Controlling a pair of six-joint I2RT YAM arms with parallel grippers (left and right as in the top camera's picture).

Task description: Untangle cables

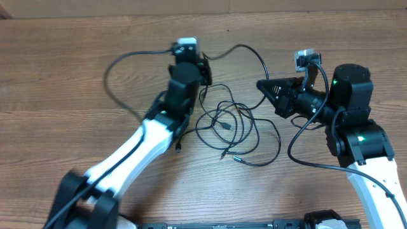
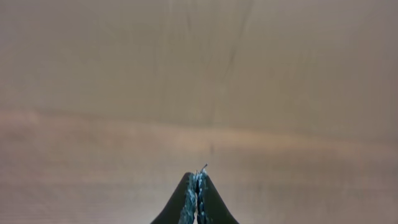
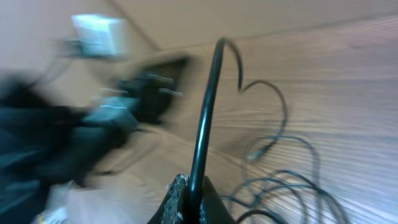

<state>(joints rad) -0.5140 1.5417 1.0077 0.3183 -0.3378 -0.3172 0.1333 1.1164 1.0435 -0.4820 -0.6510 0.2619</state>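
The cables (image 1: 230,124) lie in a loose messy pile in the middle of the table (image 1: 51,127), between the two arms. The loops cross over each other many times, so they cannot just be slid apart.

The right gripper (image 3: 189,185) is closed tight on one black cord (image 3: 206,112). The cord sticks up from between its fingers and bends away toward the far edge. From above, this cord makes a big arch over to the left arm. I think it is held up high so that it lifts out of the pile and does not drag the other loops along.

The left gripper (image 2: 198,177) has its fingers pressed flat together. A tiny thin bit pokes out at the tip, and a faint line runs up from it. So it seems to pinch the other part of the same cord, but that is hard to see.

With both ends held, the arms can pull one cord free while the rest stays on the wood. If they pull too hard, a knot could get tighter.
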